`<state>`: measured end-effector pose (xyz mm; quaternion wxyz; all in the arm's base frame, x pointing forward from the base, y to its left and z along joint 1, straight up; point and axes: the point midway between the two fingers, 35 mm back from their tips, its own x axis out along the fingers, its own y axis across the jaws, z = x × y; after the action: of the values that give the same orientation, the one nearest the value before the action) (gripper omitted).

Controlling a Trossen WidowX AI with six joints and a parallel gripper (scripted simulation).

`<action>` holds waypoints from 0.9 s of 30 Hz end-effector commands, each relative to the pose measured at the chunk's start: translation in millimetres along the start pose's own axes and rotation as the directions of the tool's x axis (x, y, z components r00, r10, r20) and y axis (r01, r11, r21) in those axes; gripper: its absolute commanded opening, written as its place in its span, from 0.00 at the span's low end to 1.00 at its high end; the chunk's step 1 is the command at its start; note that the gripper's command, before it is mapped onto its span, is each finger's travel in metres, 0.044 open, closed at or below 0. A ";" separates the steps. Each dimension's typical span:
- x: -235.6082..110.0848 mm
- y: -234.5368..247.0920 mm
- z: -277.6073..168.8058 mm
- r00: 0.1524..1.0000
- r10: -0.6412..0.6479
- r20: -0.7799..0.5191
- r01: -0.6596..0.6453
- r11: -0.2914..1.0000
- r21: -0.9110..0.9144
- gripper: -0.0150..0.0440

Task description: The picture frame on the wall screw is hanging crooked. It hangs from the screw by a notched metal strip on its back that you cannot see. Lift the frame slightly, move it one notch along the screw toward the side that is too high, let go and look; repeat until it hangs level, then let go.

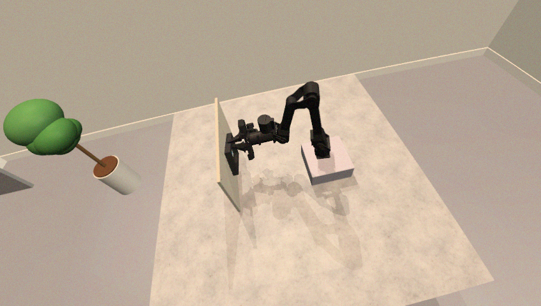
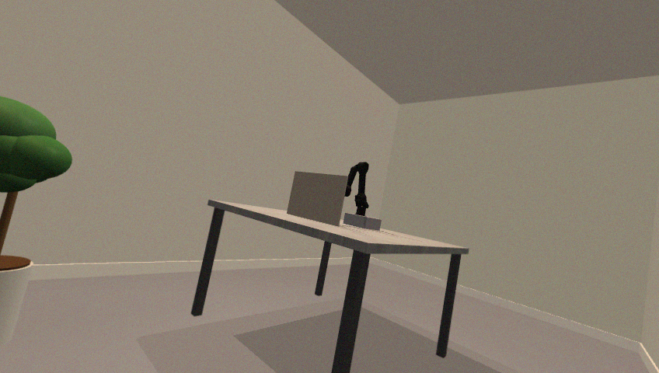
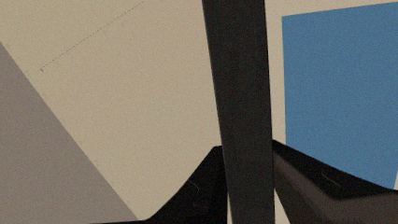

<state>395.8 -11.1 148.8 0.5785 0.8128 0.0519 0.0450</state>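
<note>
Gripper (image 1: pixel 236 143) clamps frame (image 3: pixel 243 112) edge — against wall panel (image 1: pixel 228 178).

The table (image 1: pixel 379 234) has a pale, mottled top that looks like stone or worn plaster, matt all over, and its legs (image 2: pixel 206 263) are dark and smooth. The upright wall panel (image 1: pixel 228 178) is flat beige with a lighter, wood-coloured edge. The picture frame (image 3: pixel 240 112) has a dull black border with no shine, around a plain matt blue face (image 3: pixel 341 89). The arm (image 1: pixel 300 109) looks like black matt plastic or metal. Its base block (image 1: pixel 341 166) is smooth and pale.
</note>
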 end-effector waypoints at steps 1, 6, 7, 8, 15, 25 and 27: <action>0.0 2.9 -1.1 1.000 0.012 -0.001 -0.012 1.000 -0.006 0.25; 0.0 3.3 -3.0 1.000 0.013 -0.001 -0.013 1.000 -0.006 0.25; 0.0 3.2 -3.6 1.000 0.013 -0.001 -0.013 1.000 -0.006 0.25; 0.0 3.1 -4.1 1.000 0.013 -0.001 -0.013 1.000 -0.006 0.25; 0.0 4.0 -5.9 1.000 0.013 -0.001 -0.013 1.000 -0.006 0.25; 0.0 3.2 -5.1 1.000 0.013 -0.001 -0.013 1.000 -0.006 0.25; 0.0 3.3 -4.9 1.000 0.013 -0.001 -0.013 1.000 -0.006 0.25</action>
<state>395.1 -6.4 150.4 0.5784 0.8128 0.0529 0.0456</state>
